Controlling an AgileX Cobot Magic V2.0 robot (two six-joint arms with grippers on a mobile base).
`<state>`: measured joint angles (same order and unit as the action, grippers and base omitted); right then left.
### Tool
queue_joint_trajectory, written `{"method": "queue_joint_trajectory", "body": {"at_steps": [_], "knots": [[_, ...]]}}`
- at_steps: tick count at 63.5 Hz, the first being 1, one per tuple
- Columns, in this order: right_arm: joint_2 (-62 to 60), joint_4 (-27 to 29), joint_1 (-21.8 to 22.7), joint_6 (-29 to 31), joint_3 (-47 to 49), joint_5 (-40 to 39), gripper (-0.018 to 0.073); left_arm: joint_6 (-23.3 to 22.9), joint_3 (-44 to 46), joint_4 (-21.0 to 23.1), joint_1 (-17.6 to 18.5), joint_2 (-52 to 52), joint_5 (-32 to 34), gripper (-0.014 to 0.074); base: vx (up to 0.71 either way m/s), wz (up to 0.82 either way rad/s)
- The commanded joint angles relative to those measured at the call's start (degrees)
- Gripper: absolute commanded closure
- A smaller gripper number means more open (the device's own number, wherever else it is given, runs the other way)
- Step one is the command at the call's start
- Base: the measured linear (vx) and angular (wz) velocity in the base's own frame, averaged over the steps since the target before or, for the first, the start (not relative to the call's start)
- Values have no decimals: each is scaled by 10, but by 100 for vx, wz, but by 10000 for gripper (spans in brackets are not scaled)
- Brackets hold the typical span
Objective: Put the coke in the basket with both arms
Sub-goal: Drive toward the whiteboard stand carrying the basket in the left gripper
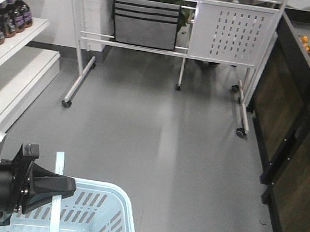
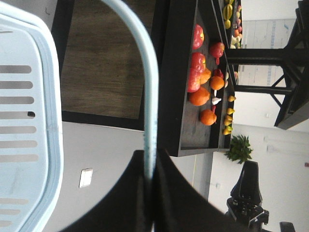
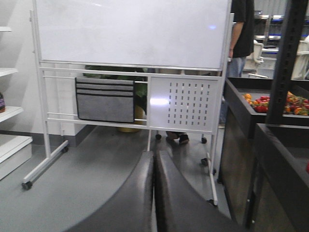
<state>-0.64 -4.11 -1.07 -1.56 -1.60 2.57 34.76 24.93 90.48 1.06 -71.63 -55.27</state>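
The left hand (image 2: 150, 169) is closed tight on the thin, flat handle (image 2: 145, 63) of the basket (image 1: 103, 185), the strip being pinched between its two black fingers; the right hand (image 3: 154, 164) is shut with only a hairline gap between its fingers, and nothing is held in it. The coke is not to be found in any view: the bottles (image 1: 10, 15) on the shelf (image 1: 18, 41) at the left edge of the floor (image 1: 158, 138) are dark with purplish labels, so they are not it, and most of the basket's inside is cut off at the bottom of the front view, so it cannot be said for certain that the basket is empty. Trouble is judged most likely from the narrow pinch on a swinging handle: the basket could tilt or slip loose if it is moved sharply. A dark bottle could also be taken by mistake, and the right hand would have to be opened before any grasp. The basket is light blue plastic with upright slots in its sides and a rounded rim.
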Motion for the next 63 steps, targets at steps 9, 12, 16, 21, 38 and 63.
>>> {"method": "queue_joint_trajectory", "body": {"at_steps": [9, 12, 16, 21, 38, 63], "knots": [[-7, -2, 3, 2, -5, -42, 569, 2, 12, 43, 1, 13, -32, 602, 4, -24], [-7, -2, 3, 2, -5, -42, 569, 2, 12, 43, 1, 13, -32, 602, 5, -21], [-7, -2, 3, 2, -5, -42, 569, 2, 12, 43, 1, 13, -32, 602, 6, -20], [-7, -2, 3, 2, -5, -42, 569, 2, 12, 43, 1, 13, -32, 602, 6, -16], [-7, -2, 3, 2, -5, -42, 569, 2, 12, 43, 1, 13, -32, 602, 8, -8], [-7, -2, 3, 2, -5, -41, 569, 2, 12, 43, 1, 13, -32, 602, 12, -2]]}}
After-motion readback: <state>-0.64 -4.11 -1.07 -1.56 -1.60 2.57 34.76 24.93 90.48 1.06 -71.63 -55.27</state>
